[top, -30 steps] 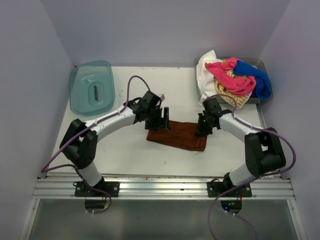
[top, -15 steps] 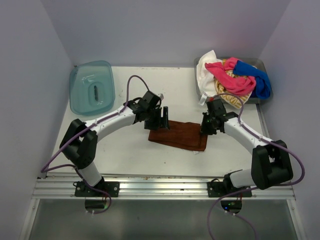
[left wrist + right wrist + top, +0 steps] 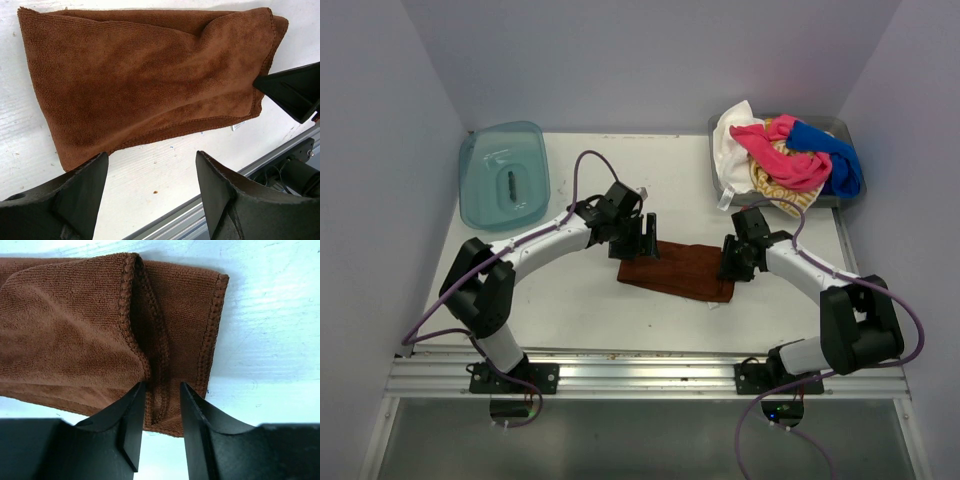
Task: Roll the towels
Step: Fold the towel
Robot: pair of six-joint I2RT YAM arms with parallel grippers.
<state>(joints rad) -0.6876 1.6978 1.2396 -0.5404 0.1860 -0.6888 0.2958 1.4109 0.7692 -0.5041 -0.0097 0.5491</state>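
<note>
Rust-brown towel (image 3: 677,270) lies flat on the white table (image 3: 570,300), in the centre of the top view, between the two arms. It is folded into a long strip running left to right, its right end slightly lower in frame. Left gripper (image 3: 642,243) sits over the towel's upper left corner. In the left wrist view its two dark fingers (image 3: 75,200) stand wide apart at the bottom of frame, with bare table and the strip's near hem between them and nothing held. Right gripper (image 3: 162,385) is at the strip's right end. In the right wrist view its jaws are narrow but parted, straddling a raised stitched hem ridge that runs up the middle of the frame. The left pad is at the ridge, and a sliver of flat cloth shows between the ridge and the right pad, so no firm pinch is visible. Folded layers show at that end, with a second hem toward the right of the frame. Remaining towels are heaped in a grey bin (image 3: 825,121) at the upper right of the top view: white towel (image 3: 728,140) on the left, pink towel (image 3: 782,158) draped across the middle, blue towel (image 3: 835,160) on the right, striped towel (image 3: 782,195) hanging over the near rim. Teal plastic tray (image 3: 505,175) is at the upper left, well apart from the cloth. Aluminium rail (image 3: 640,375) runs along the bottom edge of the table.
</note>
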